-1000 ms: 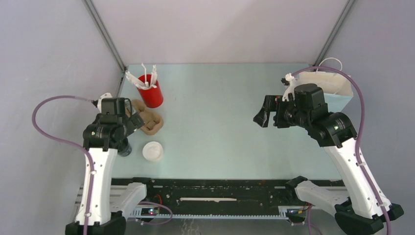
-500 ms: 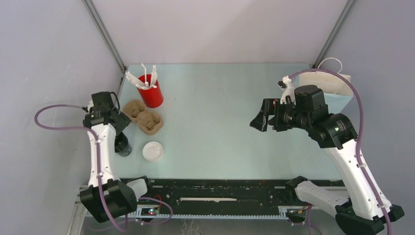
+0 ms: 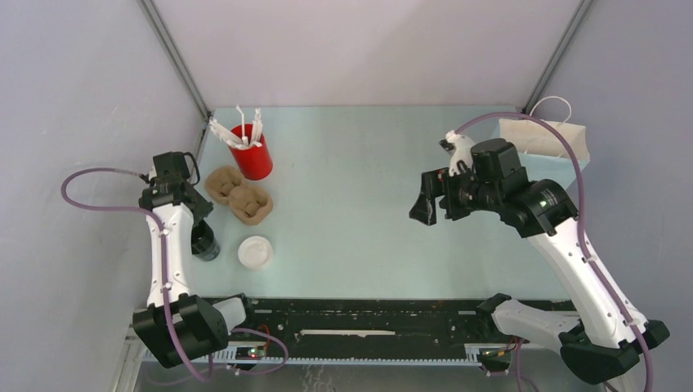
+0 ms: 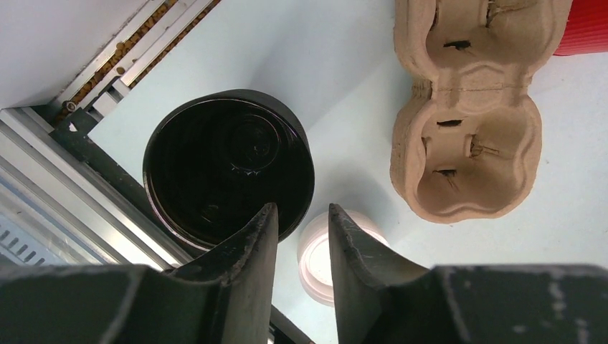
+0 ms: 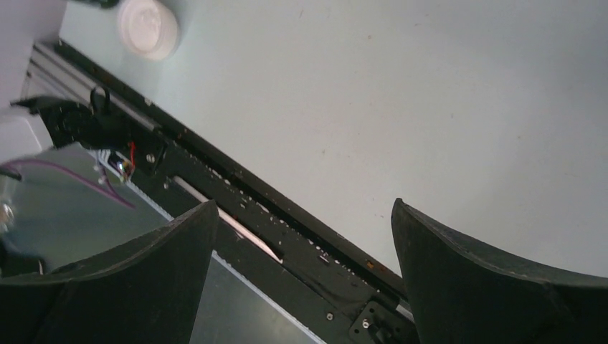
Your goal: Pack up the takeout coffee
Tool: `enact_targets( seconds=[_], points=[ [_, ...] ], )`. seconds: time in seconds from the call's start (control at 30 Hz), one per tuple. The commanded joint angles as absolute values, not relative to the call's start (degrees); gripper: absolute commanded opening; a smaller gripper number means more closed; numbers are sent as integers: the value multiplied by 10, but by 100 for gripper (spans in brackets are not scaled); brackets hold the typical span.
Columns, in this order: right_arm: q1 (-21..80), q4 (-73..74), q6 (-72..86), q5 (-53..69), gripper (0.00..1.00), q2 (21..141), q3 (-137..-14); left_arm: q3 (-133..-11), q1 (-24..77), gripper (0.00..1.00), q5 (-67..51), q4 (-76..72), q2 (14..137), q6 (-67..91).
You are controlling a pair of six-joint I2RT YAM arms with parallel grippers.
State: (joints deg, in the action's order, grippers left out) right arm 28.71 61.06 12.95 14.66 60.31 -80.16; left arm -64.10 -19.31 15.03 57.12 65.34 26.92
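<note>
The takeout coffee cup (image 4: 228, 166) is black and stands lidless near the table's front left corner, also seen in the top view (image 3: 207, 247). Its round white lid (image 3: 255, 251) lies on the table just right of it, partly behind my fingers in the left wrist view (image 4: 315, 251). My left gripper (image 4: 301, 209) hangs over the cup's right rim. Its jaws are narrowed with a gap; one fingertip overlaps the rim, and nothing is clamped. My right gripper (image 3: 425, 204) hovers wide open and empty above mid-table.
A brown pulp cup tray (image 3: 241, 194) lies behind the cup. A red cup with white cutlery (image 3: 253, 153) stands farther back. A white paper bag (image 3: 546, 139) stands at the back right. The black rail (image 5: 287, 215) runs along the table's near edge.
My left jaws have narrowed from wide open, and the left arm has lowered over the cup. The right arm has moved left, away from the paper bag.
</note>
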Motion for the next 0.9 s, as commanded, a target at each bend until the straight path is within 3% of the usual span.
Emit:
enact_targets(
  seconds=[0.0, 0.33, 0.87],
  points=[
    [343, 600, 77, 110, 100, 612, -800, -624, -196, 36, 158, 567, 649, 265],
    [343, 592, 90, 121, 100, 618, -789, -624, -200, 34, 143, 551, 688, 246],
    [338, 586, 94, 130, 100, 631, -791, -629, -205, 21, 156, 551, 695, 238]
  ],
)
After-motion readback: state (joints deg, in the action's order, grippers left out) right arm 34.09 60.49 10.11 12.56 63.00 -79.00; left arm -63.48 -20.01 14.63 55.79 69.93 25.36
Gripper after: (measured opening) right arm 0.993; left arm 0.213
